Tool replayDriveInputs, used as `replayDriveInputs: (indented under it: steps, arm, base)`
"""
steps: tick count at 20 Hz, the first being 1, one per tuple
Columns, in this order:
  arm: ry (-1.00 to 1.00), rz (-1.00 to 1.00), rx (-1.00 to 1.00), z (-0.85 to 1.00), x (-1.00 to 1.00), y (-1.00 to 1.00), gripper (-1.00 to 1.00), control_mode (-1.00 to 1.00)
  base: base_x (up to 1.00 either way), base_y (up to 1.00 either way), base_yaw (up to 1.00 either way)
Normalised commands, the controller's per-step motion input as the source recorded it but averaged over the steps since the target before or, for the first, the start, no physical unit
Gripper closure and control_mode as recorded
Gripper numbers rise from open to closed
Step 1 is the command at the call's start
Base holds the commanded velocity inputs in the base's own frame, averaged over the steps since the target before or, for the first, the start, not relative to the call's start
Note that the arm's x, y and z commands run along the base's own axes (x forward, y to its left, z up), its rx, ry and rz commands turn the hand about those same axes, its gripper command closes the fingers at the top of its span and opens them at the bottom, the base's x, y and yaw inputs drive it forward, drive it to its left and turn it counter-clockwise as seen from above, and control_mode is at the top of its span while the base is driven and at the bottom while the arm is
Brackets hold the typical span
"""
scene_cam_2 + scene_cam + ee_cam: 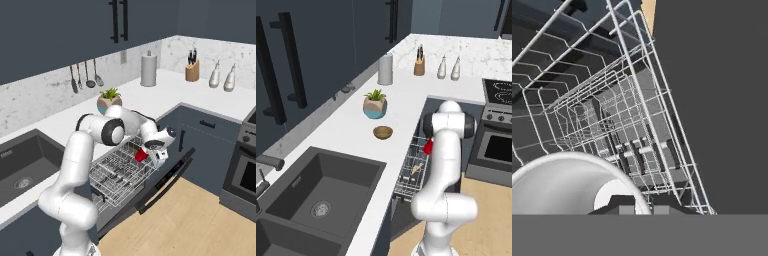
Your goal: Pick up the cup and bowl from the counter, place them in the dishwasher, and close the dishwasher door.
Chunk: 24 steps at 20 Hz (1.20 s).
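Left base view, counter: a white marble counter [346, 125] runs from lower left to upper right, with a dark sink [321, 195] at lower left.
Left base view, bowl: a brown wooden bowl [383, 132] sits on the counter at centre, just below a potted plant [375, 104].
Left base view, cup: a red cup [428, 146] peeks out beside the white arm, right of centre, above the wire rack [411, 170].
Right base view, gripper: the gripper [148, 156] at centre is pinched on the red cup [141, 155], held over the pulled-out rack [117, 175] of the dishwasher [130, 192].
Right base view, door: the dishwasher door [165, 182] hangs open, sloping toward lower centre.
Right base view, plant: the potted plant [109, 99] stands on the counter [165, 92] above the arm.
Hand view, cup: the pale inside of the cup [567, 187] fills the lower left, fingertips [662, 204] at its rim, the rack [622, 115] beyond.
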Motion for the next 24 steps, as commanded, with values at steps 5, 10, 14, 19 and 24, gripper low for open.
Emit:
replayDriveInputs:
  steps: [5,10,14,19,24]
  arm:
    - [0.13,-0.01,0.25,-0.38,0.61,0.18,1.0,-1.0]
    - [0.14,-0.05,0.19,-0.33,0.53,0.28,1.0,-1.0]
    - [0.18,-0.13,0.08,-0.34,0.19,0.21,1.0,-1.0]
    - [0.19,-0.15,0.03,-0.4,0.04,0.34,1.0,-1.0]
    - [0.21,-0.15,0.02,-0.37,0.04,0.37,-1.0,-1.0]
  base:
    - [0.0,0.0,0.0]
    - [0.0,0.0,0.0]
    - [0.0,0.0,0.0]
    - [0.0,0.0,0.0]
    - [0.0,0.0,0.0]
